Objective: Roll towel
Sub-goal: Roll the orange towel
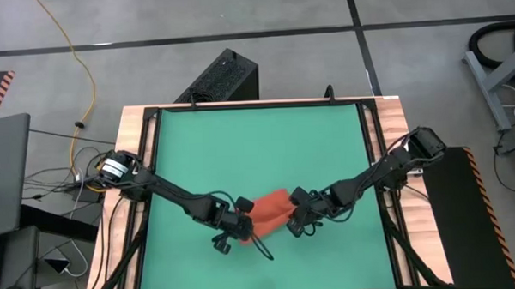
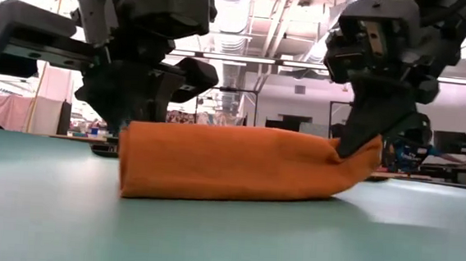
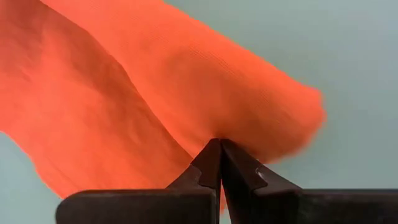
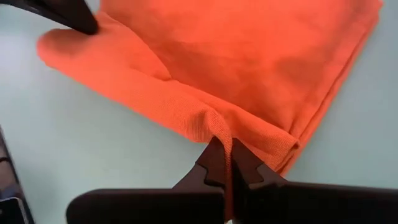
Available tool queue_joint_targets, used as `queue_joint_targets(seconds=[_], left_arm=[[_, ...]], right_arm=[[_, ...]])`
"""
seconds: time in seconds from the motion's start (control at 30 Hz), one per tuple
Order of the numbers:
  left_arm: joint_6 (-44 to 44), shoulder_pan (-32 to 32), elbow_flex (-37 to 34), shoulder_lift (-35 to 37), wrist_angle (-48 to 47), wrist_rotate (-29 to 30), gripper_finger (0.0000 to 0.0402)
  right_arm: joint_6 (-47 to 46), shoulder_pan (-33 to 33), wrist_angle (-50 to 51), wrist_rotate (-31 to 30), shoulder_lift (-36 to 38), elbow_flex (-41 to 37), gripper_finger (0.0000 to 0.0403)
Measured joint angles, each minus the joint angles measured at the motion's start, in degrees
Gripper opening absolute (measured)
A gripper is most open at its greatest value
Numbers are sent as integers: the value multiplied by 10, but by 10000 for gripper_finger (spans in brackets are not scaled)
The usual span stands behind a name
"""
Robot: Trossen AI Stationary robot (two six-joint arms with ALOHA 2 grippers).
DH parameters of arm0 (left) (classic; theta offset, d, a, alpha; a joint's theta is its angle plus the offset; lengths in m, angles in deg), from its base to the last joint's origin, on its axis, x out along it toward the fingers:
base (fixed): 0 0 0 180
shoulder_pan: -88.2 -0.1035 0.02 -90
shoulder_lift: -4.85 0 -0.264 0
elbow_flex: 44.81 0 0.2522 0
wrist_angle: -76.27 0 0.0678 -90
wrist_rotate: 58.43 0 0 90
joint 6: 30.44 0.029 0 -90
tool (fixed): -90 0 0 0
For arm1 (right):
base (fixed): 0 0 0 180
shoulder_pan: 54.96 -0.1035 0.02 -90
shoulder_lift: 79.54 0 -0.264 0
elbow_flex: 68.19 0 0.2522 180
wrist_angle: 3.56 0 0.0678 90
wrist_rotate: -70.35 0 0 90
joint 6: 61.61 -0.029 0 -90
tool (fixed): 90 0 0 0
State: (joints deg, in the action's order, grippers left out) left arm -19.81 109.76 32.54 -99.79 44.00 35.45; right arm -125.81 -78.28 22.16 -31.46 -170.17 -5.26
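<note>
The orange-red towel [image 1: 273,211] lies as a short, thick bundle of several layers on the green table top [image 1: 257,144], near the middle of its front half. My left gripper [image 1: 241,224] stands at the towel's left end, shut, its fingertips on the cloth [image 3: 221,144]. My right gripper [image 1: 293,219] is at the right end, shut on a ridge of cloth [image 4: 222,146]. In the low view the towel [image 2: 231,163] rests on its long underside, with the left gripper [image 2: 126,127] behind its left end and the right gripper [image 2: 351,151] at its right end. My left gripper has its shut fingertips on the towel near its left-end edge [image 3: 214,134]. A thin sliver of cloth seems caught between the tips. The fingers slant down from the table's left. The towel lies on the table under them. My right gripper pinches a small raised ridge of cloth [image 4: 214,121] between its two fingers, on the folded edge at the towel's right end. The fingers slant down from the table's right. That end [image 2: 367,152] is drawn up into a small peak; the rest lies on the table.
Bare green mat surrounds the towel on every side. Wooden rails [image 1: 138,166] border the table left and right. A black box [image 1: 225,77] stands on the floor beyond the far edge, and cables and gear lie off the left side.
</note>
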Motion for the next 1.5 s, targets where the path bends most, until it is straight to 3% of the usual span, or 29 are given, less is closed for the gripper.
queue_joint_targets(seconds=[0.27, 0.57, 0.93, 1.2, 1.33, 1.5], left_arm=[[-4, -2, 0, 0, 13, -3, 0], [-28, 0, 0, 0, 11, -83, 0], [-65, -4, 0, -1, -2, -94, 0], [-69, -4, 0, -5, 6, -191, 0], [-53, -4, -1, -6, 25, -186, 0], [-41, -4, 0, -6, 39, -133, 0]], right_arm=[[35, 21, -46, 5, 0, 0, 10], [62, 32, -52, 0, 0, 0, 10], [107, 40, -108, -4, 0, 0, 10], [108, 48, -112, -8, 0, 0, 10], [109, 51, -115, -8, 0, 0, 10], [116, 51, -122, -12, 0, 0, 10]])
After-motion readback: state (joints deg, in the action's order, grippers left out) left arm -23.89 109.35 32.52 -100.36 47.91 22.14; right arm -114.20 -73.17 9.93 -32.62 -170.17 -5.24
